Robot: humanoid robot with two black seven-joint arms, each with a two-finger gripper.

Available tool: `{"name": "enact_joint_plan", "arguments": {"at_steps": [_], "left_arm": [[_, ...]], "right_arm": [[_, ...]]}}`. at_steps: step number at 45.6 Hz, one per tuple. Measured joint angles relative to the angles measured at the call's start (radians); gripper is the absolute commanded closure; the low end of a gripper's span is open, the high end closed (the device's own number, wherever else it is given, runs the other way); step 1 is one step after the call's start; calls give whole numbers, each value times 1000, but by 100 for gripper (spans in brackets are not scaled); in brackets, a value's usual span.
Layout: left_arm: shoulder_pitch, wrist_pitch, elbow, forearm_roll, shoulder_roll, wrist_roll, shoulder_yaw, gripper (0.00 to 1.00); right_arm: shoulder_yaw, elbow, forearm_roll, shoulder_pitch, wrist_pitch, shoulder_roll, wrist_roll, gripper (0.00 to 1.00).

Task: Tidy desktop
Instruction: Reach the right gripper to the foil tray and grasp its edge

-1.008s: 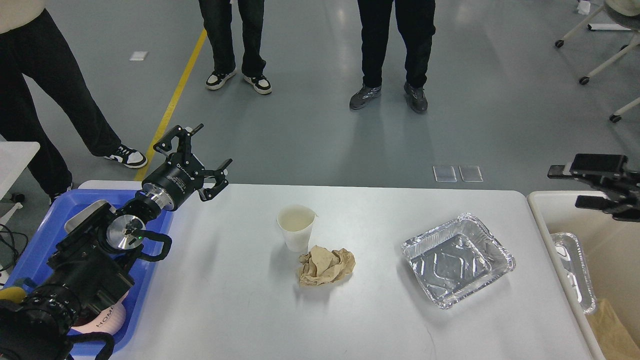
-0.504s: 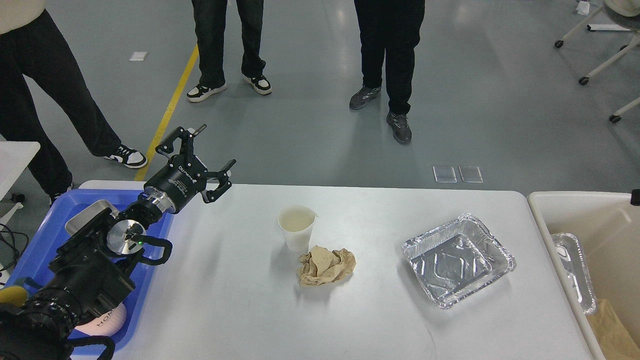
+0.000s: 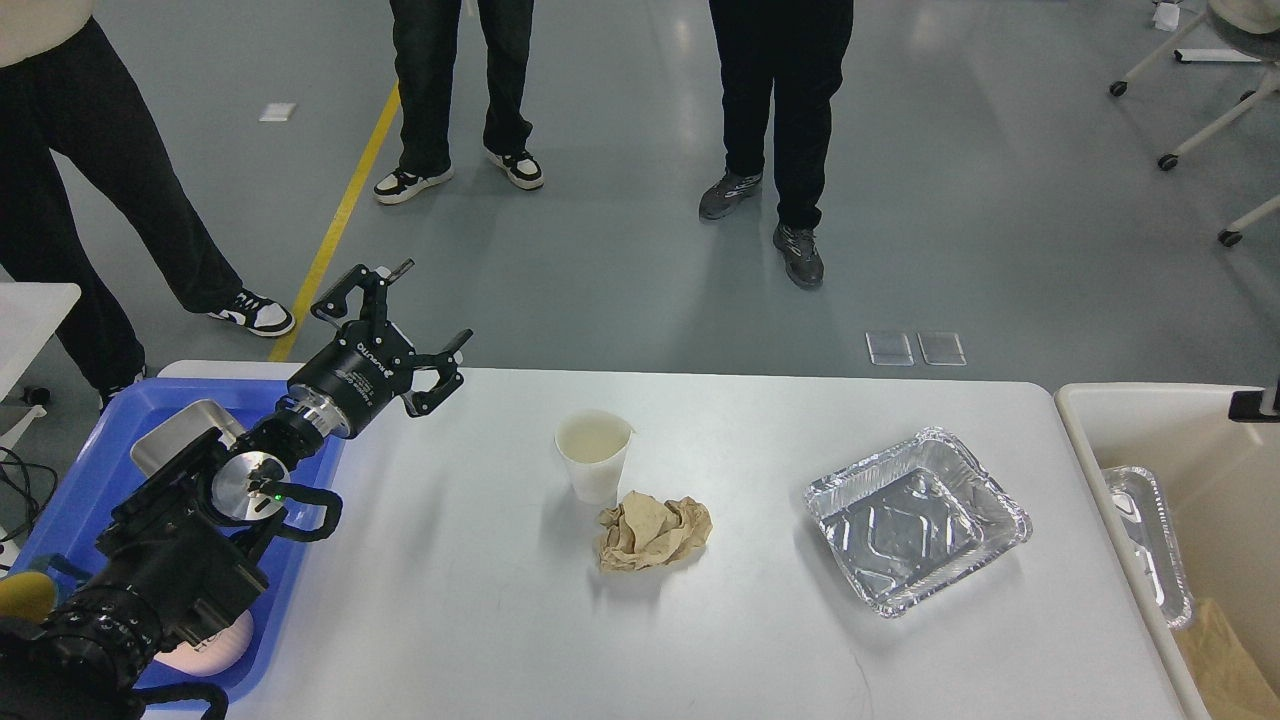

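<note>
The white desktop (image 3: 450, 590) carries a white paper cup (image 3: 594, 455), upright near the middle. A crumpled brown paper ball (image 3: 653, 532) lies against the cup's front right. An empty foil tray (image 3: 916, 518) sits to the right. My left gripper (image 3: 434, 302) is open and empty. It hovers over the desktop's far left corner, well left of the cup. Of my right arm only a small black piece (image 3: 1255, 403) shows at the right edge, above the bin; its fingers cannot be made out.
A blue tray (image 3: 70, 490) at the left holds a metal container (image 3: 175, 440) and a pale bowl (image 3: 205, 640), partly under my left arm. A cream bin (image 3: 1130, 400) at the right holds a foil tray (image 3: 1150, 540) and brown paper (image 3: 1225, 650). People stand beyond the table.
My right gripper has drawn back to the right, almost out of view. My left gripper has shifted only slightly. The people behind the table have stepped about.
</note>
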Motion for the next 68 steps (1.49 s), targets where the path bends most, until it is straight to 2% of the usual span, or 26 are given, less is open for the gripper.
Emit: {"name": "enact_joint_plan", "arguments": {"at_steps": [8, 16, 23, 26, 40, 51, 54, 61, 68], "left_arm": [[23, 0, -2, 1, 7, -9, 0, 4], [37, 0, -2, 1, 16, -9, -2, 4], [55, 0, -2, 1, 21, -11, -7, 4], [63, 0, -2, 1, 23, -12, -9, 4], [92, 0, -2, 1, 24, -23, -11, 4], [95, 0, -2, 1, 24, -26, -11, 4], [95, 0, -2, 1, 24, -26, -11, 4], [95, -1, -3, 1, 24, -26, -12, 4], [100, -2, -4, 1, 24, -28, -13, 4]], "right_arm": [[-1, -237, -327, 2, -26, 342, 19, 0], [-2, -521, -555, 36, -52, 645, 90, 0], [-5, -745, -750, 75, -132, 834, 170, 0], [-7, -815, -797, 82, -174, 893, 189, 0], [-157, -982, -828, 123, -343, 1016, 203, 0], [-188, -1083, -827, 138, -407, 1090, 216, 4], [-190, -1093, -827, 139, -411, 1101, 216, 11], [-212, -1120, -827, 139, -418, 1123, 217, 39], [-253, -1179, -827, 148, -438, 1145, 230, 49]]}}
